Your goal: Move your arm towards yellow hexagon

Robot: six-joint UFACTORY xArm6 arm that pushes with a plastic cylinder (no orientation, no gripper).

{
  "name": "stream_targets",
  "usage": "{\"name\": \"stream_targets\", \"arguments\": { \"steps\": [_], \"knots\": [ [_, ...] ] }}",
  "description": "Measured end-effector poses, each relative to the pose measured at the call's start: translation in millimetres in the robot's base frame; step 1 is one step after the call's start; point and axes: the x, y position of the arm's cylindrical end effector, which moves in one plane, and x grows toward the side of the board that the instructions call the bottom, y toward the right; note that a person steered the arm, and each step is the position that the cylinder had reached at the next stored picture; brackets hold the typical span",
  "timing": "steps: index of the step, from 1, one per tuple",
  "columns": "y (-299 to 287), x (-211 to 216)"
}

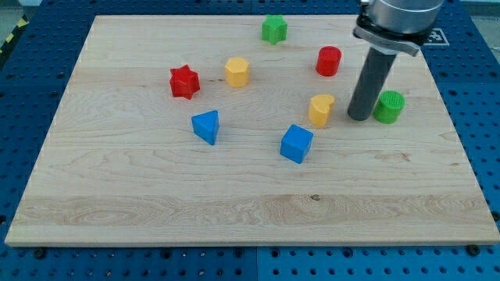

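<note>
The yellow hexagon (237, 72) sits on the wooden board (156, 187) at upper centre, right of a red star (184, 82). My tip (359, 117) rests on the board at the right, far right of the yellow hexagon. It stands between a second yellow block (320, 110) on its left and a green cylinder (388, 106) touching or nearly touching on its right.
A red cylinder (329, 61) lies above and left of my tip. A green star (274, 30) sits near the top edge. A blue triangular block (206, 126) and a blue cube (296, 144) lie in the middle. A blue pegboard (476, 117) surrounds the board.
</note>
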Motion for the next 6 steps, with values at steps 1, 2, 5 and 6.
{"name": "stream_targets", "arguments": {
  "steps": [1,2,5,6],
  "knots": [
    [-33,0],
    [-57,-2],
    [-66,-66],
    [-71,-68]
  ]
}}
